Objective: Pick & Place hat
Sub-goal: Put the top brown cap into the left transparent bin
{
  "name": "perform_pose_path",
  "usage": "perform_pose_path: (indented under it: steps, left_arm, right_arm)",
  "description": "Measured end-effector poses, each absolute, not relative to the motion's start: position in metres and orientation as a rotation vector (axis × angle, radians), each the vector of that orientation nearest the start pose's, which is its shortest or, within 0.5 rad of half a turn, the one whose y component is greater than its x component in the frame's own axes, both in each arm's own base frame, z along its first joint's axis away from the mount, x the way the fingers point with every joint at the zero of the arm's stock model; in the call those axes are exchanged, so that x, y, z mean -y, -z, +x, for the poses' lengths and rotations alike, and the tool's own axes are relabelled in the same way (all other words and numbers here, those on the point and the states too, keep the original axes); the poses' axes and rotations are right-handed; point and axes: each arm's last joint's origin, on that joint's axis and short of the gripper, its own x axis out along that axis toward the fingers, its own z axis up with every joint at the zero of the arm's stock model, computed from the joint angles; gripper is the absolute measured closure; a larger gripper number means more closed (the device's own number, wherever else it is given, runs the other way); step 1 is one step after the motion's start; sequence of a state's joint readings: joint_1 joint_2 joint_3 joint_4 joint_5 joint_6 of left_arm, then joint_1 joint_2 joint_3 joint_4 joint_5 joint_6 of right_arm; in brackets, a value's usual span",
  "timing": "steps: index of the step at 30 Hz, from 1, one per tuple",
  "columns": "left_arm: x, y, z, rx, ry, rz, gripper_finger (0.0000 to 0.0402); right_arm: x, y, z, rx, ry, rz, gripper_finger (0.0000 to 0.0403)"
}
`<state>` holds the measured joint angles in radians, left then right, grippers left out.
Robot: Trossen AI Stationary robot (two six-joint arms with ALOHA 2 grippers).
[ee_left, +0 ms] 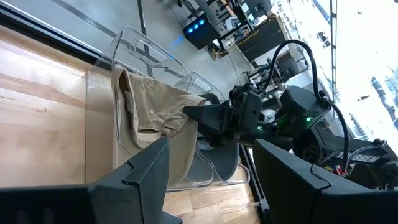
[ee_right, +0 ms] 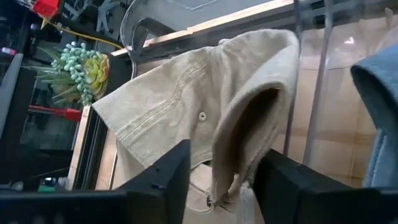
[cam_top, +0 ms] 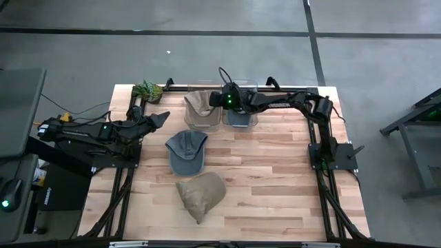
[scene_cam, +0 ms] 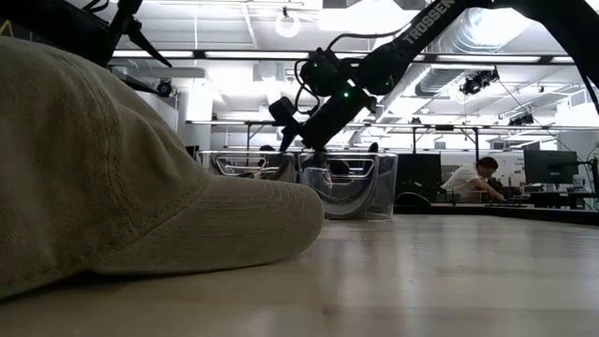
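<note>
Right gripper [cam_top: 219,98] hovers over the clear bins at the table's far edge, fingers apart, letting go of the tan hat [ee_right: 205,106], its fabric still between them, draped crumpled in the left bin [cam_top: 202,122]. Blue-grey hat [cam_top: 240,117] sits in the neighbouring bin. Grey cap [cam_top: 186,151] and olive cap [cam_top: 200,193] lie mid-table. Left gripper [cam_top: 160,118] waits at the left side, fingers apart.

Grey concrete floor [cam_top: 207,17] crossed by dark lines surrounds the light wood-plank desk [cam_top: 269,172], a small succulent plant [cam_top: 147,89] sits at its far corner, and beyond, under bright ceiling lights [scene_cam: 287,22] and exposed ductwork [scene_cam: 449,42], a person [scene_cam: 473,178] sits among monitors [scene_cam: 552,167].
</note>
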<state>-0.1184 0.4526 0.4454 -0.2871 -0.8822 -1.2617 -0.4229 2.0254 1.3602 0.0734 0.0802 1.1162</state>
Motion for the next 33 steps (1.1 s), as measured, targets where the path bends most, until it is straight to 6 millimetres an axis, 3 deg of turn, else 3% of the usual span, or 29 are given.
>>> perform_pose_path:
  steps: [10,33]
  left_arm:
    - [-0.009,-0.252,0.112,0.245,-0.806,-1.047,0.0189]
    - [-0.009,-0.252,0.112,0.249,-0.806,-1.054,0.0189]
  right_arm:
    - [0.191,-0.189,0.400,-0.308,0.697,1.112,0.0190]
    - [0.207,-0.210,0.377,-0.414,0.635,0.967,0.0186]
